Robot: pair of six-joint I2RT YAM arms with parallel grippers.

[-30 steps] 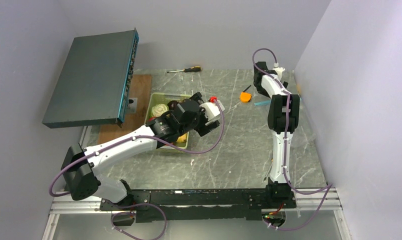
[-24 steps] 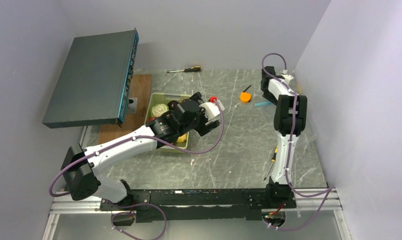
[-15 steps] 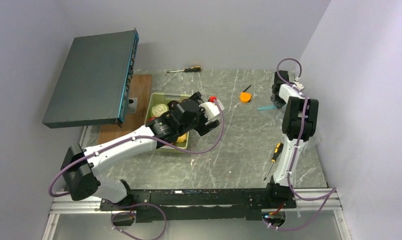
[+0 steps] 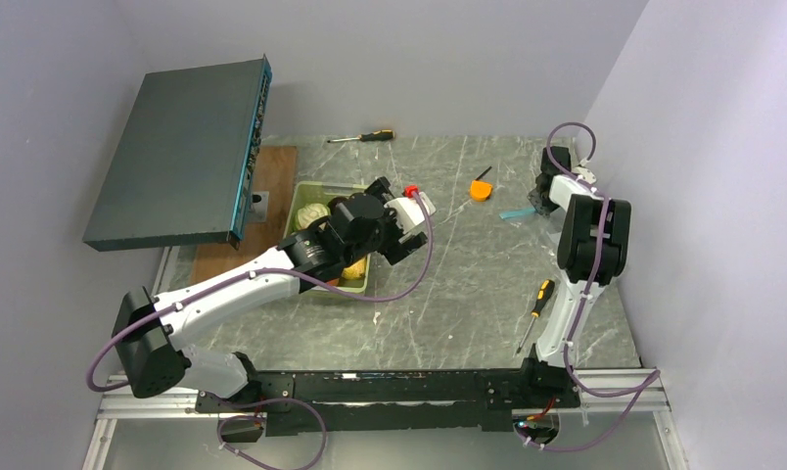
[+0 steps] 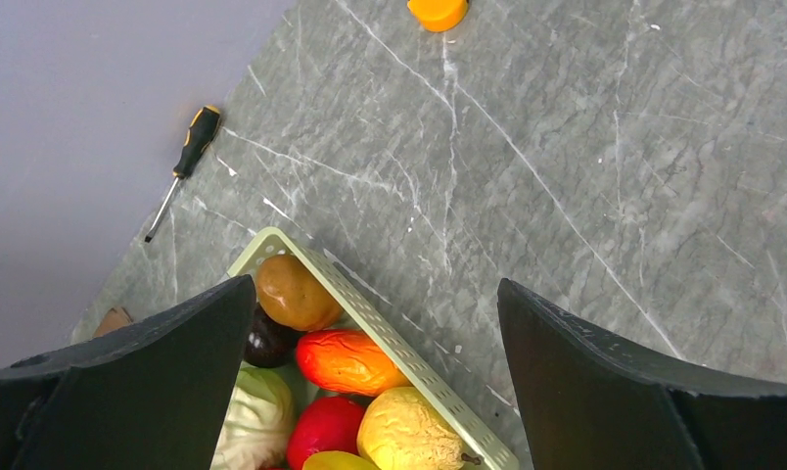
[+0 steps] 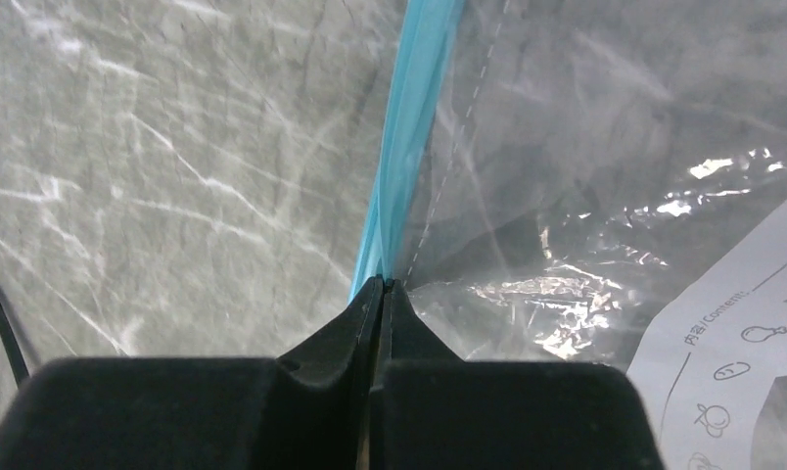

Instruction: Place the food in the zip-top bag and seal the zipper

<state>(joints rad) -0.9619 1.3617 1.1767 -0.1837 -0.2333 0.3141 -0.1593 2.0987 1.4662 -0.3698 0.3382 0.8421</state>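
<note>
The food (image 5: 346,360) lies in a pale green tray (image 5: 370,308): a brown potato (image 5: 292,292), an orange-red piece, a yellow one (image 5: 414,431), a red one, a cabbage (image 5: 257,421) and a dark purple one. My left gripper (image 5: 375,286) hangs open above the tray's corner (image 4: 355,188), holding nothing. At the far right, my right gripper (image 6: 381,284) is shut on the teal zipper (image 6: 409,117) of the clear zip-top bag (image 6: 585,147), which bears a white label (image 6: 732,323). From above, the zipper (image 4: 515,211) shows beside the right gripper (image 4: 540,201).
An orange tool (image 4: 481,188) lies mid-table at the back. One screwdriver (image 4: 365,137) rests by the back wall, another (image 4: 534,305) near the right arm's base. A dark flat box (image 4: 179,152) leans at the left above a wooden board (image 4: 257,215).
My right arm turned and dropped a little, onto the bag's edge, and its jaws closed on the teal strip. The left arm shifted only slightly over the tray.
</note>
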